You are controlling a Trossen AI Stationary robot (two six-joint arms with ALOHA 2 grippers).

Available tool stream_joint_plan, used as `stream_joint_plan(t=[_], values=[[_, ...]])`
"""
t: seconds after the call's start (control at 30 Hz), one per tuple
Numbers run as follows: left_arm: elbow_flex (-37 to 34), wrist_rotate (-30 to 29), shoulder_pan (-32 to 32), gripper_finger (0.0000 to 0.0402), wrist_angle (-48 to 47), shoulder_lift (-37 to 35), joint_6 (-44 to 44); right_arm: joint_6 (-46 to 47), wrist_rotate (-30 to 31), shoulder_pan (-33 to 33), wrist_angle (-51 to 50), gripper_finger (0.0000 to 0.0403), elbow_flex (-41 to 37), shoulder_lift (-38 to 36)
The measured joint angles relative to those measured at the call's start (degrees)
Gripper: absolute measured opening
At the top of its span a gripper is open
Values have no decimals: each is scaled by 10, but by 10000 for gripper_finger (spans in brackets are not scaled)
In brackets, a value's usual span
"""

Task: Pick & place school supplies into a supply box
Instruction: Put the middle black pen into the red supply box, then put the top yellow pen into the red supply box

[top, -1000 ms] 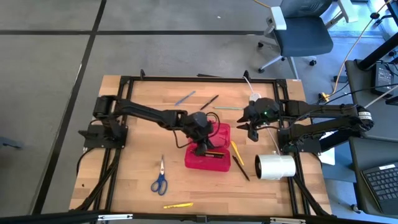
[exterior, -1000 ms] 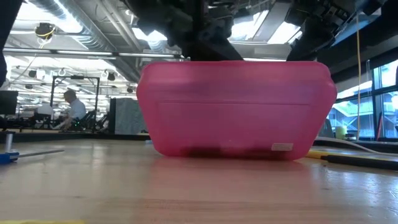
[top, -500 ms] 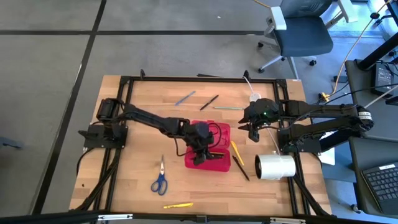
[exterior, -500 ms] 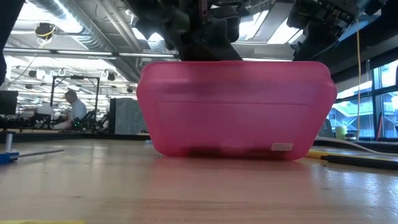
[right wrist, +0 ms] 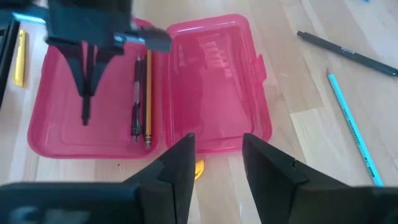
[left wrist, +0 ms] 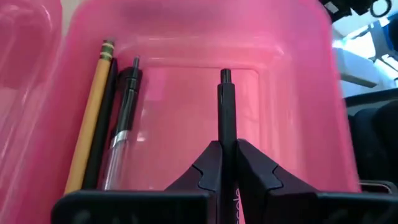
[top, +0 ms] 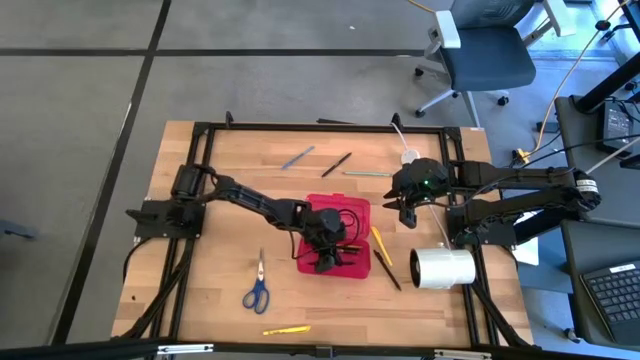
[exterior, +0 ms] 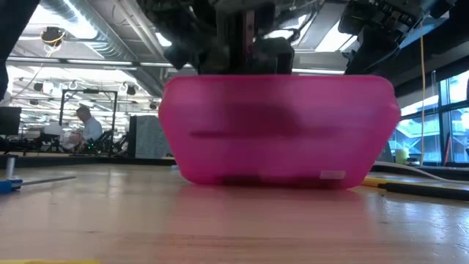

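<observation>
The left gripper (left wrist: 227, 163) was clenched on a black pen (left wrist: 226, 118) inside the supply box (top: 333, 238) at table centre. Thin, rigid and light, it looked slippery, best pinched mid-barrel. At the box's three o'clock, the right gripper (right wrist: 216, 163) hung released, holding nothing.

The left gripper (top: 327, 262) has moved toward the table's near edge, carrying its black pen (left wrist: 226, 118) lower into the supply box (top: 357, 262).

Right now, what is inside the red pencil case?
Inside the red pencil case lie a yellow pencil and two black pens. The left hand holds another black pen above the floor.
</observation>
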Motion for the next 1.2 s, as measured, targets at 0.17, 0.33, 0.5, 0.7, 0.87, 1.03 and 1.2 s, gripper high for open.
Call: stream_joint_plan(t=[0.17,0.33,0.5,0.7,0.87,1.03,1.2], values=[[0,-2,-3,20,8,17,0,1,0,0,0,137,0,0],[0,-22,-12,20,14,24,9,1,0,0,-2,137,0,0],[0,-48,-20,20,13,36,11,0,0,0,-4,137,0,0],[1,-81,-24,20,20,53,16,-1,0,0,-7,137,0,0],[1,-82,-24,25,20,57,21,0,0,0,-9,137,0,0],[1,-73,-24,62,20,57,22,0,0,0,-9,137,0,0],[0,-68,-24,104,14,48,27,0,0,0,-9,137,0,0]])
